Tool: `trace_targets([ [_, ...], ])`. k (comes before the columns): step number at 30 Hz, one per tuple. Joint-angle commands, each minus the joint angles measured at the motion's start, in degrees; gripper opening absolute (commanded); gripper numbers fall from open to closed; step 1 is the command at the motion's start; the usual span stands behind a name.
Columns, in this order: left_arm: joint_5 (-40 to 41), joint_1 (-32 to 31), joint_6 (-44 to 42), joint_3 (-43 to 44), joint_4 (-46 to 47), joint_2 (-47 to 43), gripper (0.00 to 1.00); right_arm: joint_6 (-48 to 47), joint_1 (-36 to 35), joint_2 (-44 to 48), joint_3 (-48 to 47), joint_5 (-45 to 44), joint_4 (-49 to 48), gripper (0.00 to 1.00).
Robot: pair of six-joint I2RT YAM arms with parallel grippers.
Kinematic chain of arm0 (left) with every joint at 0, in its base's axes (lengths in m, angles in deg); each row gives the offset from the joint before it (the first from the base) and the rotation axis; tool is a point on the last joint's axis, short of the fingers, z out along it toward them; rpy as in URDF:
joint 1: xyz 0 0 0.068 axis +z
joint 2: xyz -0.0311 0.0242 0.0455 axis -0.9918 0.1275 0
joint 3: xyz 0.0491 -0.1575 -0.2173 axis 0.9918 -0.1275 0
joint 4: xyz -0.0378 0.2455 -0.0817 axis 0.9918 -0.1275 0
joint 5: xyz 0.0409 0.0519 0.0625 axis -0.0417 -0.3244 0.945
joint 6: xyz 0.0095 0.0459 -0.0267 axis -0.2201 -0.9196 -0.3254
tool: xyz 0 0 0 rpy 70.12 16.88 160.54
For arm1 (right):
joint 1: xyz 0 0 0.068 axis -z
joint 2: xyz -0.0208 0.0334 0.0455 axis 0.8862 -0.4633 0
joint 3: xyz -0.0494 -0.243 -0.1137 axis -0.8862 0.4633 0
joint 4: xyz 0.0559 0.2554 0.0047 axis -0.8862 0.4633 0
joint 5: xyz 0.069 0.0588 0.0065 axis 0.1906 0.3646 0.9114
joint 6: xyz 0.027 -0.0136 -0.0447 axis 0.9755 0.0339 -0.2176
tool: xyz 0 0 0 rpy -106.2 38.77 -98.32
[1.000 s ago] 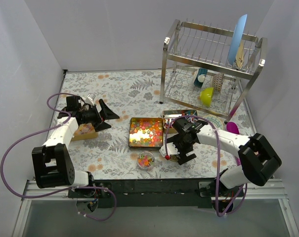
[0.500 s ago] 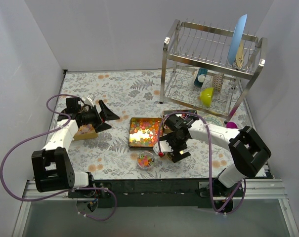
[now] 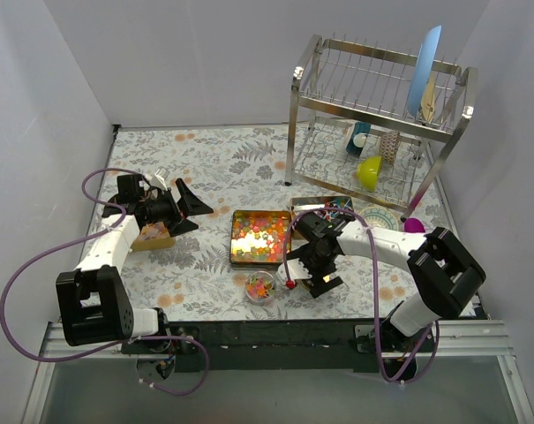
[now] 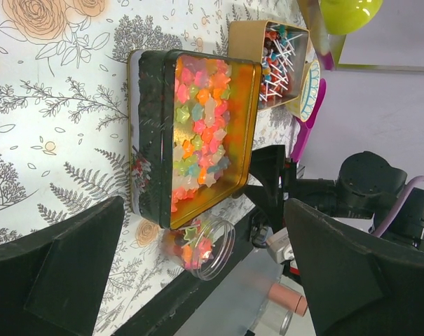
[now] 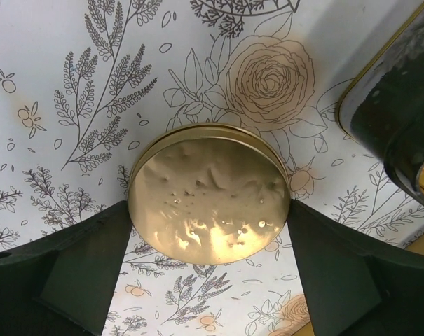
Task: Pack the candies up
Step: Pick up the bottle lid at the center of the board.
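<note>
The candies (image 3: 259,234) are bright star-shaped pieces filling a gold tin (image 3: 236,231) at the table's middle; they also show in the left wrist view (image 4: 201,133). More candies lie in a small clear jar (image 3: 260,287), which also shows in the left wrist view (image 4: 197,241). My right gripper (image 3: 318,279) is low over the flat round gold lid (image 5: 209,192), just right of the jar. Its fingers (image 5: 78,273) are wide apart and flank the lid, which lies flat on the table. My left gripper (image 3: 194,210) is open and empty at the far left, pointing at the tin.
A second gold tin (image 3: 324,208) with stick sweets sits behind the right gripper. A purple scoop (image 3: 415,226) lies at the right. A metal dish rack (image 3: 381,115) stands at the back right. A small yellow box (image 3: 152,234) lies under the left arm.
My right gripper has moved only slightly left, low over the gold lid. The left arm has barely moved.
</note>
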Motion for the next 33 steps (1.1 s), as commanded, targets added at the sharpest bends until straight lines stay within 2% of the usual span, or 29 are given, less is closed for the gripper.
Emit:
trace_targets([
  [1, 1.1, 0.0, -0.9, 0.0, 0.9, -0.2, 0.98, -0.2, -0.4, 0.6, 1.8, -0.3, -1.8, 0.98],
  [3, 1.2, 0.0, -1.4, 0.2, 0.6, -0.1, 0.98, 0.2, -0.4, 1.1, 1.5, -0.1, -1.2, 0.90],
  [7, 0.5, -2.3, -3.9, 2.7, 1.2, -1.0, 0.98, 4.1, 0.3, 4.2, -0.6, 0.5, 1.6, 0.85],
  [8, 1.1, -3.8, -7.0, 3.4, 1.8, -2.6, 0.98, 5.0, 0.6, 5.2, -1.5, 0.9, 2.7, 0.84],
  [9, 1.3, -8.3, -8.8, 4.2, 2.8, -3.1, 0.98, 5.9, 0.9, 7.0, -2.5, 1.6, 3.8, 0.84],
  [11, 2.3, -13.0, -13.5, 7.3, 2.5, -3.7, 0.98, 9.5, 1.6, 8.4, -6.3, 2.2, 7.1, 0.84],
  [12, 2.0, -17.0, -17.7, 8.4, 0.6, -3.6, 0.98, 11.0, 1.8, 9.6, -7.6, 2.6, 8.0, 0.84],
  [16, 4.4, -27.0, -24.0, 12.5, -10.1, 1.6, 0.98, 17.6, 6.7, 10.7, -17.3, 3.5, 11.1, 0.84],
  [17, 6.2, -31.1, -23.5, 13.0, -12.7, 2.6, 0.98, 20.2, 7.8, 10.6, -19.5, 3.7, 11.9, 0.84],
  [18, 10.8, -32.9, -20.7, 12.8, -13.5, 3.4, 0.98, 21.4, 9.1, 10.0, -21.2, 4.0, 12.3, 0.83],
  [20, 14.9, -36.4, -16.6, 10.0, -13.8, 2.8, 0.95, 23.9, 13.1, 8.9, -26.9, 4.4, 13.5, 0.84],
  [21, 20.2, -36.8, -11.8, 8.4, -13.8, 1.4, 0.94, 26.0, 15.3, 7.8, -28.6, 4.6, 14.0, 0.83],
  [24, 26.0, -37.3, -6.5, 2.9, -14.0, -0.7, 0.86, 29.0, 18.4, 6.3, -34.7, 4.6, 14.6, 0.83],
  [30, 23.8, -40.6, -1.0, -2.1, -13.3, -0.5, 0.78, 31.3, 19.3, 5.8, -38.5, 4.1, 15.0, 0.83],
  [33, 21.6, -42.4, 1.3, -4.1, -10.1, -2.2, 0.77, 32.1, 19.3, 6.1, -38.6, 4.0, 14.8, 0.83],
])
